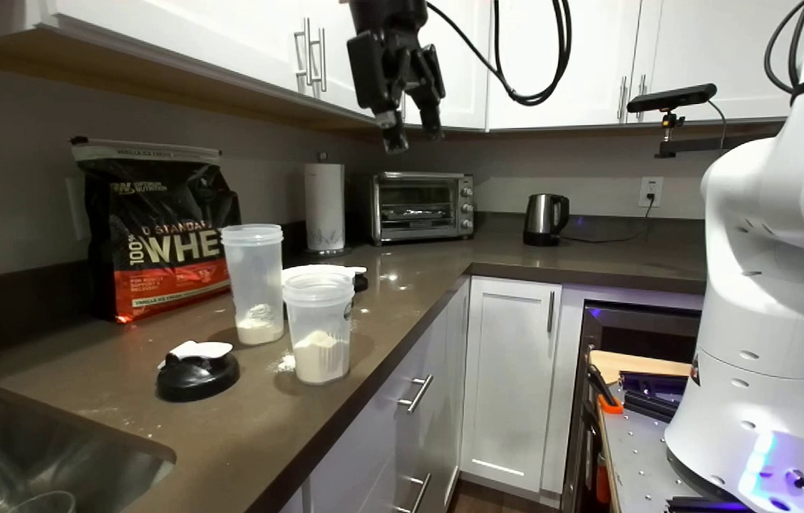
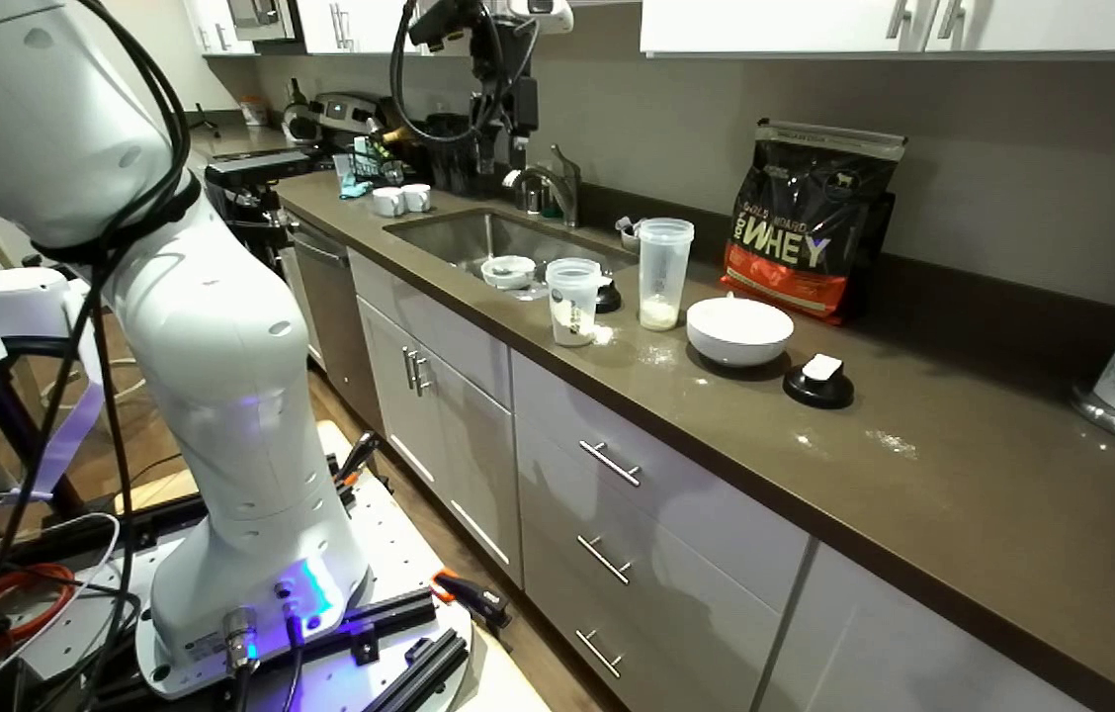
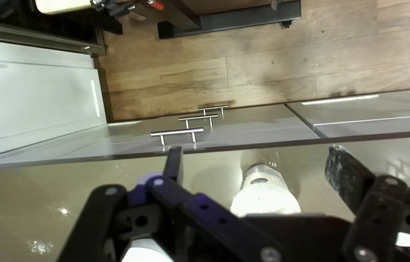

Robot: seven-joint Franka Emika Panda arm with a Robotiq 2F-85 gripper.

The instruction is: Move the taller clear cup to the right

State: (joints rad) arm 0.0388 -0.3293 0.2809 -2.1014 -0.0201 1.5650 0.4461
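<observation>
In the wrist view, the claw (image 3: 257, 162) partly hides the shorter tub (image 3: 265, 193).

Your arm (image 2: 221, 356), one, white, base (image 2: 221, 583) upright; your gripper (image 1: 413, 135), one, black, aloft, pointing downward; its fingers (image 3: 347, 176), two, spread wide apart in the wrist view.

Translucent whitish taller cup (image 1: 254, 274), black pincer (image 1: 413, 135)
</observation>
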